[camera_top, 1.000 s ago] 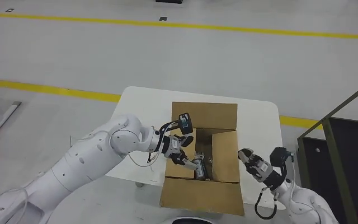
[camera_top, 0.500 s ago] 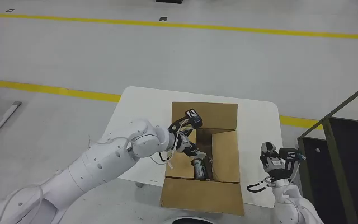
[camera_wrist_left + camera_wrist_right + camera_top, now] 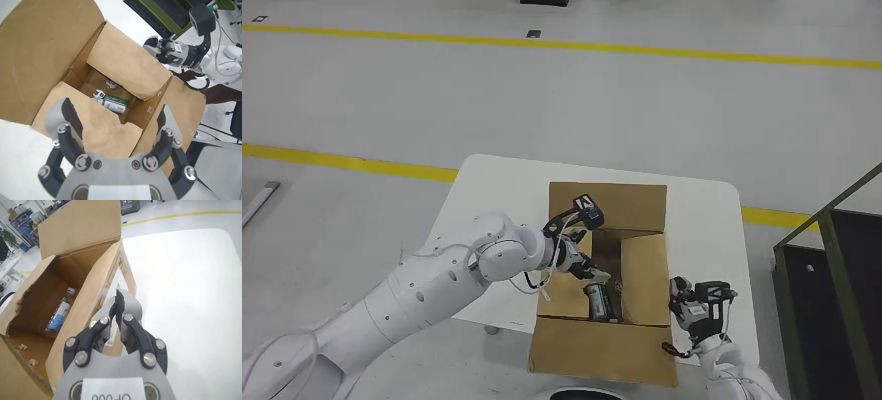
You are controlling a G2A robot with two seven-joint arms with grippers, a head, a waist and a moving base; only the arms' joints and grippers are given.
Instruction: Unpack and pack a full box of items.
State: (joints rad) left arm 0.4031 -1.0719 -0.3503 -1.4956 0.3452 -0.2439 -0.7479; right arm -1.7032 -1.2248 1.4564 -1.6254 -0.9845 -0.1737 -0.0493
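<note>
An open cardboard box (image 3: 607, 205) stands on the white table (image 3: 702, 220). On its floor lie a green-handled wrench (image 3: 115, 99), a clear plastic bottle (image 3: 114, 107) with a label, and a metal fitting (image 3: 111, 84). My left gripper (image 3: 117, 117) hovers open and empty above the box's left flap, also seen from the top view (image 3: 582, 268). My right gripper (image 3: 118, 298) is shut with nothing in it, just outside the box's right wall (image 3: 105, 289); from above it sits low at the right side (image 3: 679, 295). The bottle (image 3: 59, 315) shows past that wall.
The far and near box flaps (image 3: 37, 47) splay outward, the left and torn right flaps (image 3: 132, 62) leaning over the opening. Bare table (image 3: 179, 275) lies right of the box. A green metal frame (image 3: 832, 260) stands beyond the table's right edge.
The left arm shifted sideways and slightly down over the left flap a second ago and has since held still. The right gripper swung out to the right, then came back against the box's right wall.
</note>
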